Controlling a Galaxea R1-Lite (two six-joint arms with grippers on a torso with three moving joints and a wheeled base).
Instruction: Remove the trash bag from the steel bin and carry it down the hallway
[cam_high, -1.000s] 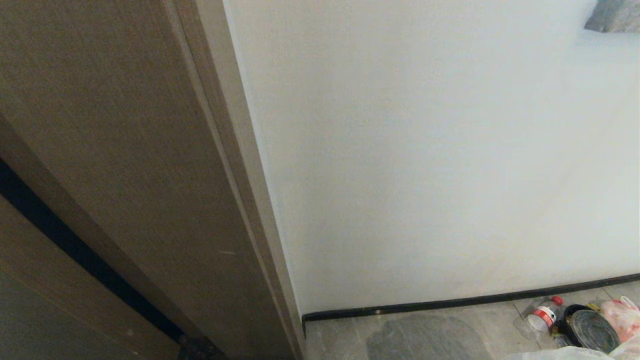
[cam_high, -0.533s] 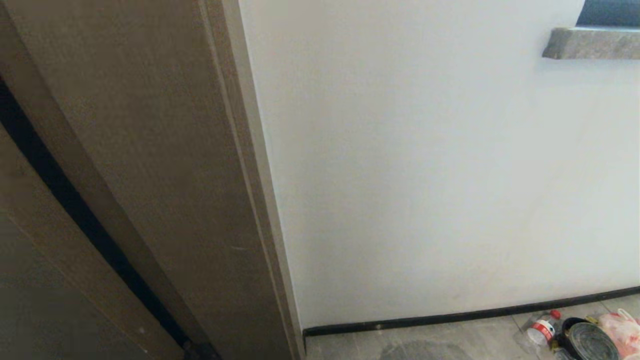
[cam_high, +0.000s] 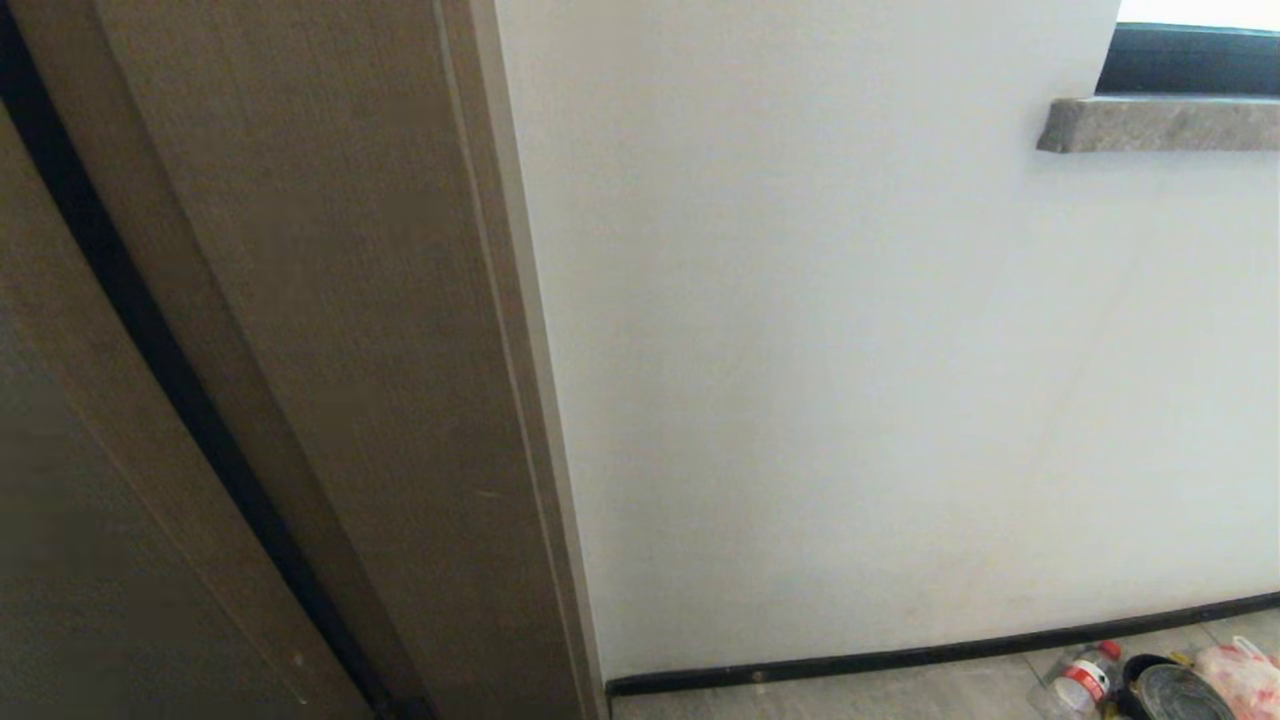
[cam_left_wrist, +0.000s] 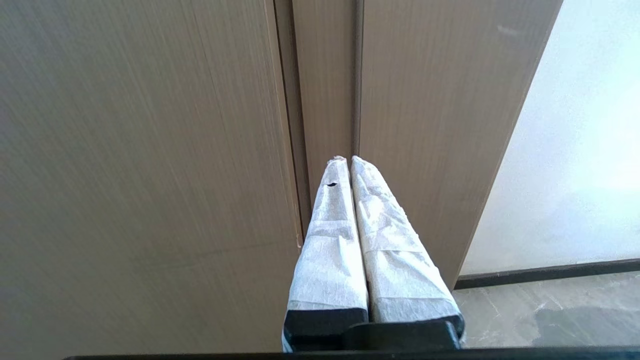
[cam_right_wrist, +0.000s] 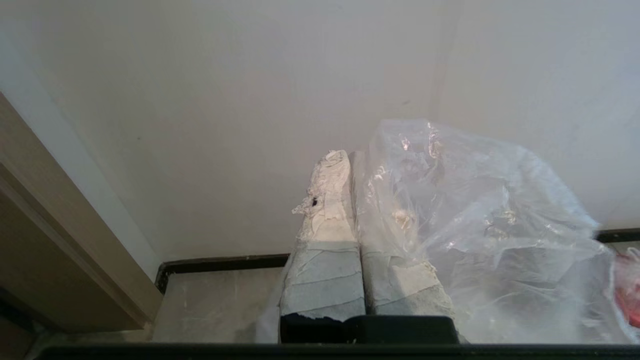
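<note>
Your left gripper (cam_left_wrist: 349, 162) is pressed shut on nothing, facing the wooden door (cam_left_wrist: 150, 150). Your right gripper (cam_right_wrist: 345, 157) is clamped on the trash bag (cam_right_wrist: 480, 225), which billows beside its fingers; its long axis can't be read. A plastic bottle and a black round container lie by the baseboard (cam_high: 900, 657).

A see-through greyish trash bag (cam_right_wrist: 480, 225), white-wrapped right gripper (cam_right_wrist: 348, 155), brown wood-grain door (cam_high: 250, 350), plain white wall (cam_high: 850, 350), thin black baseboard (cam_high: 900, 658), grey marbled floor tiles (cam_left_wrist: 540, 310).
</note>
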